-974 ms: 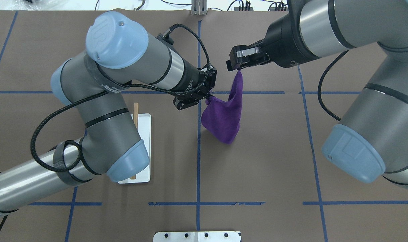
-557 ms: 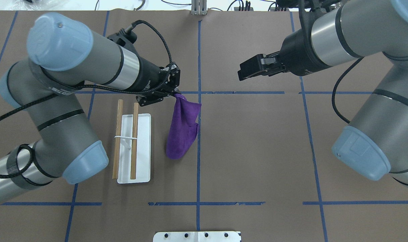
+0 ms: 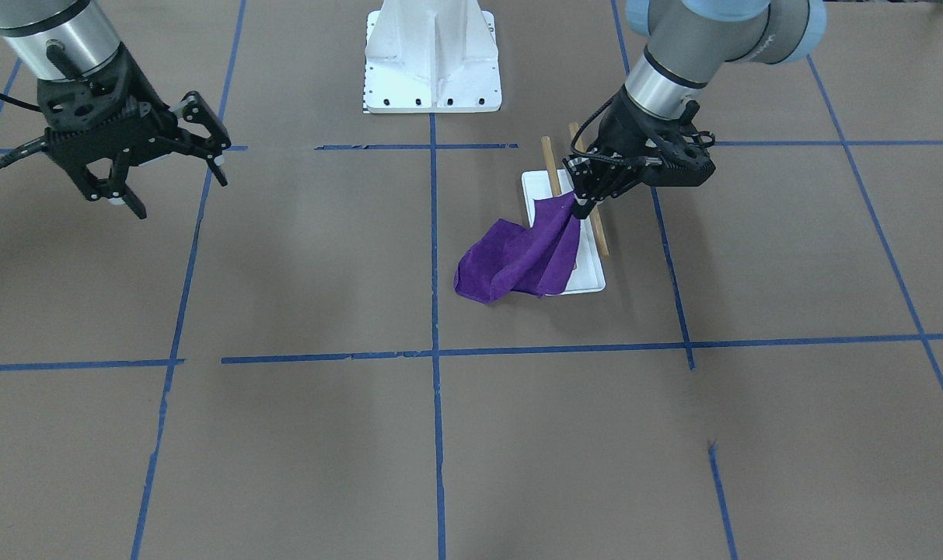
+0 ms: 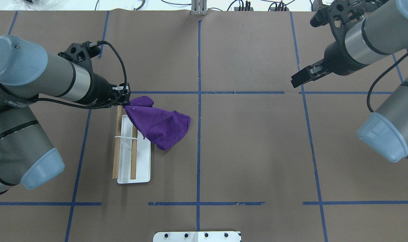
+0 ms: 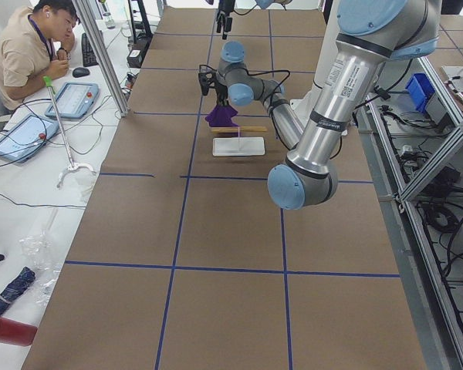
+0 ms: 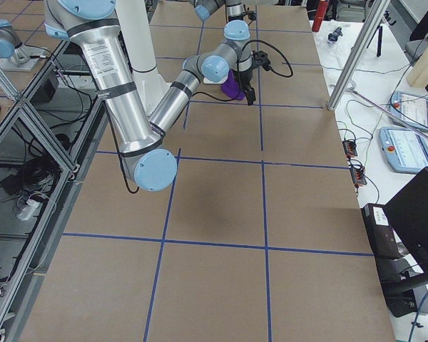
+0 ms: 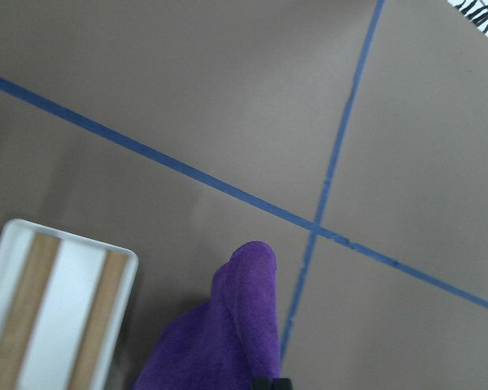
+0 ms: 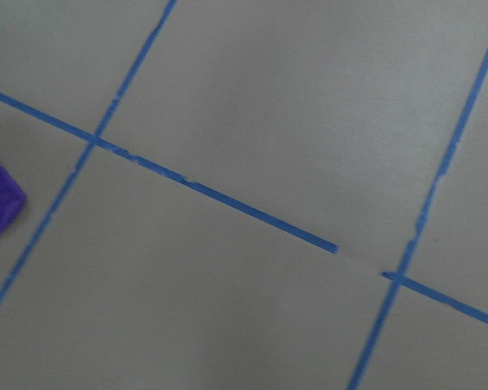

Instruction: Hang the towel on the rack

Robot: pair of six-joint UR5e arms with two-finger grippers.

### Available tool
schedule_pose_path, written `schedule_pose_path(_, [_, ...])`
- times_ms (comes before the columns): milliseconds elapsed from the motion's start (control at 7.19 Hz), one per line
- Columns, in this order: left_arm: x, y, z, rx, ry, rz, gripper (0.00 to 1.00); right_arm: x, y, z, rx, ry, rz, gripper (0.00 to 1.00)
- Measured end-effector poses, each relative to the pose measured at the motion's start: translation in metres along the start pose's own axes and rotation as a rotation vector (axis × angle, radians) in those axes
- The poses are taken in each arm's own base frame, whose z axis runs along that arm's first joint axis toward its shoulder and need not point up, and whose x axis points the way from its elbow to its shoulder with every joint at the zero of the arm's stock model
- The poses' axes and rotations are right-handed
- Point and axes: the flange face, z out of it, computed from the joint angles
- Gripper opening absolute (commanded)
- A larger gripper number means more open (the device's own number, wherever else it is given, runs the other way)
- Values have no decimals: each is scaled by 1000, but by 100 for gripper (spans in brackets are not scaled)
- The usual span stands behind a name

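Observation:
The purple towel hangs by one corner from my left gripper, which is shut on it just above the far end of the rack. The towel drapes over the far end of the rack's right dowel and spills onto the table to the right of the white base. The left dowel is bare. In the front view the left gripper holds the towel over the rack base. My right gripper is open, empty and far from the towel, also shown from overhead.
The large white bolted pedestal stands at the robot's side of the table, its edge visible from overhead. Blue tape lines cross the brown table. A seated operator is beside the table.
The right gripper let go of the towel and pulled back to the right. The left gripper carried the towel leftward to the rack's far end, where it now drapes over it.

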Motion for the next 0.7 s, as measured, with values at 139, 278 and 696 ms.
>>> schedule_pose_path(139, [-35,-1,6,-5,-48,104,0,38,11,2,-46,39,-44,100])
schedule_pose_path(278, [-65,-5,8,-5,-82,185,0,79,25,1,-84,57,-72,100])
schedule_pose_path(696, [-113,-11,5,10,-100,280,100,141,44,1,-134,56,-82,100])
